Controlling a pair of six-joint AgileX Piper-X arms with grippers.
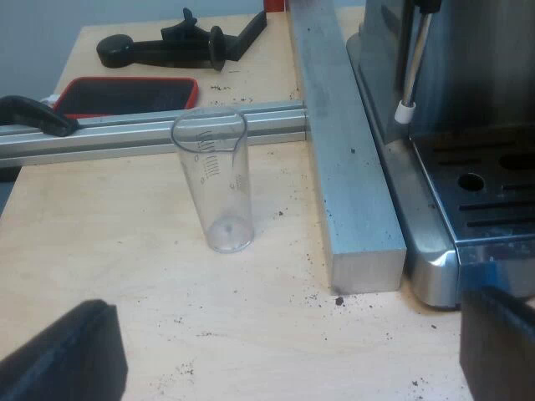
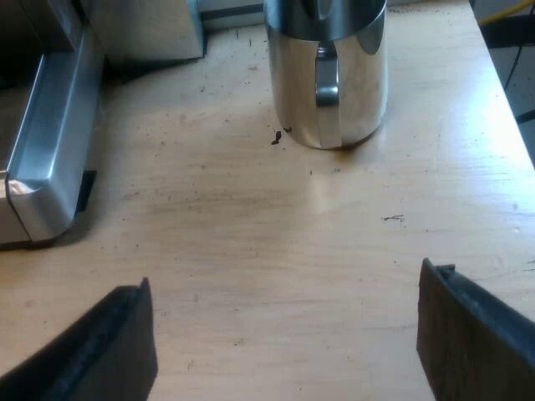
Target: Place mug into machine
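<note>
**Left wrist view.** The left gripper [image 1: 284,342] is spread wide, its two black fingers [image 1: 67,355] far apart and nothing between them. It hangs over a pale wooden table [image 1: 125,267]. Directly ahead of the claw a clear measuring glass [image 1: 219,184] stands upright on the wood, apart from both fingers. Just beyond the glass an aluminium rail [image 1: 125,134] runs across the claw's line of approach. A thicker metal bar [image 1: 343,167] runs away from the claw and meets that rail at a right angle. The espresso machine [image 1: 468,100] stands against the far side of the bar. Its slotted drip tray [image 1: 485,200] lies ahead of one finger, and a steam wand [image 1: 414,67] hangs above the tray. Beyond the rail, farther from the claw, lie a red tray [image 1: 125,96] and a black handled tool [image 1: 175,46]. Coffee grounds [image 1: 334,296] speckle the wood near the bar's near end.

**Right wrist view.** The right gripper [image 2: 284,317] is likewise fully parted and holds nothing. Bare table [image 2: 251,225] shows between its fingers [image 2: 92,351]. The mug [image 2: 326,75], of polished steel, stands upright on the table well ahead of the claw with its handle turned toward the claw. It is touched by neither finger. The machine's metal base [image 2: 50,150] lies ahead of one finger, well apart from the mug. A dark speck of grounds [image 2: 276,138] sits just beside the mug's foot.
</note>
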